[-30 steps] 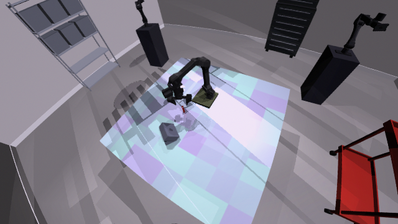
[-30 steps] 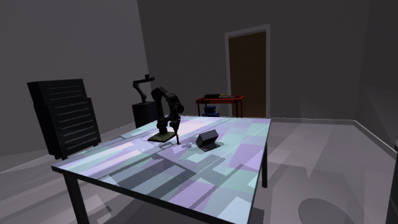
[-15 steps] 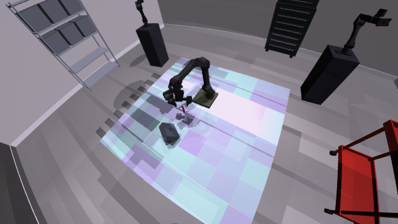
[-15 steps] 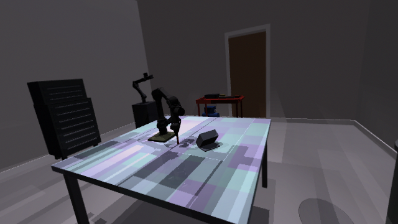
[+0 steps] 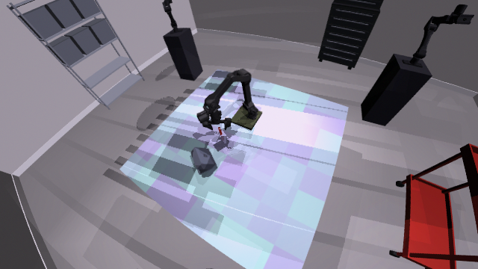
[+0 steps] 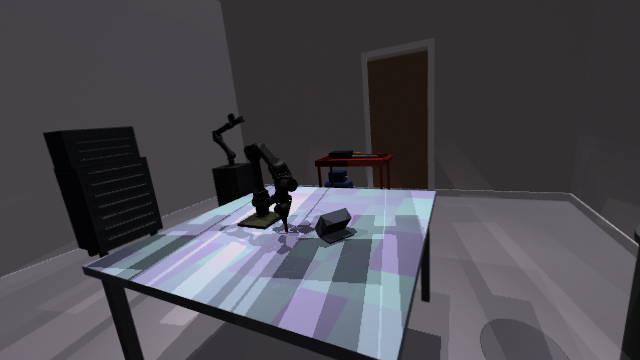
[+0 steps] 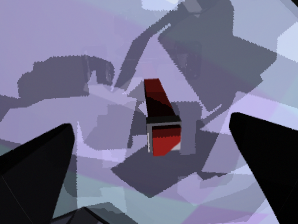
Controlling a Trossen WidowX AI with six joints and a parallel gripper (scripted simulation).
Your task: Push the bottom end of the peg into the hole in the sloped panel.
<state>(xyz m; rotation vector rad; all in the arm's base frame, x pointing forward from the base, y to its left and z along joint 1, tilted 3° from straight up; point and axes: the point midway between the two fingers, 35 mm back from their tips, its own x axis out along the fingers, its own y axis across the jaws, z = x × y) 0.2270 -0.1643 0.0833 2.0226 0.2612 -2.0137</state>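
Arm posture: folded forward, claw low.
Single black arm [image 5: 228,91] rises from its base, elbow bent, wrist pitched downward. Claw [image 5: 217,124] points at the counter, fingers spread wide, gripping nothing.

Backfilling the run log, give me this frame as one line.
phase: approach | gripper: open, empty, above peg | peg: red, upright on table, between the fingers, untouched | panel: peg not inserted
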